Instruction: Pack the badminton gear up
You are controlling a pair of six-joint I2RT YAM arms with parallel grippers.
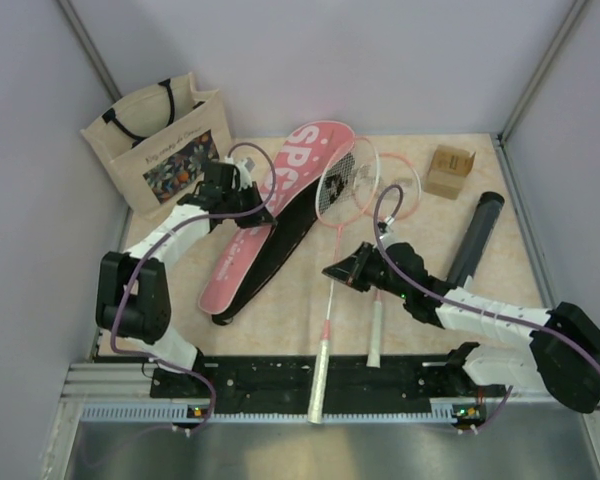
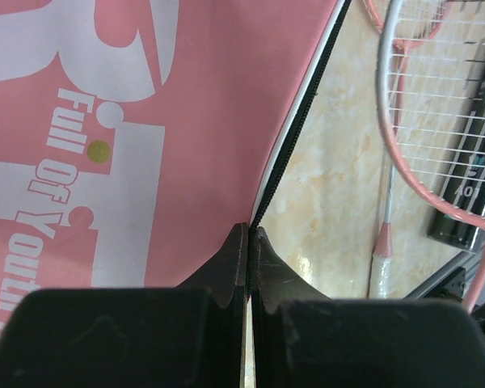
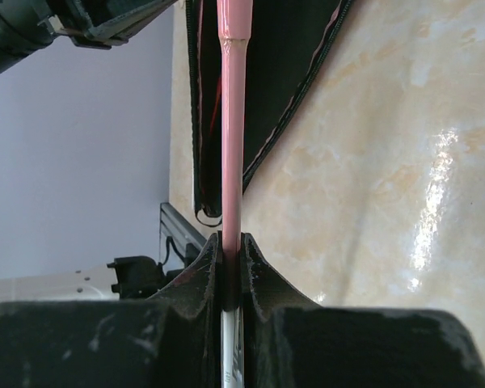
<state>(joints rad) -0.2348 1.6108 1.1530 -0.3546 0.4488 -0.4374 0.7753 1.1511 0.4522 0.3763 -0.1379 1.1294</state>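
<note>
While both grippers have a hold on something, none of the badminton gear looks packed yet. The long pink fabric racket cover (image 1: 242,250) lies unzipped toward 9 o'clock on the beige marbled table (image 1: 280,320), with its black lining showing along the side facing 3 o'clock. The left gripper (image 1: 248,190) has its fingers (image 2: 226,267) pressed fully together on the cover's rim, just where the black zip runs in.

Near the table's centre, the right gripper (image 1: 332,270) has its fingers (image 3: 263,279) clamped on the thin shaft of the first pink-framed racket (image 1: 330,300). This racket runs from 12 toward 6 o'clock, and its white handle overhangs the near rail. The second pink-framed racket (image 1: 376,335) lies just beside it on the 3 o'clock side, their heads overlapping, and no gripper touches it. The dark cylindrical tube (image 1: 475,235) lies at 3 o'clock, well apart from the cover.

I see no loose shuttlecocks and cannot tell whether any are in the tube. As I judge it, both rackets are yet to go into the cover, the zip is yet to be closed and the tube is yet to be stowed.

Large white letters reading "SPO" show on the cover before the arm cuts them off, and the left wrist view shows the smaller line "Full Of Youth". The beige floral tote bag (image 1: 165,150) at 10 o'clock carries a line of script too small to read. The small brown cardboard box (image 1: 450,171) at 2 o'clock shows no legible print.
</note>
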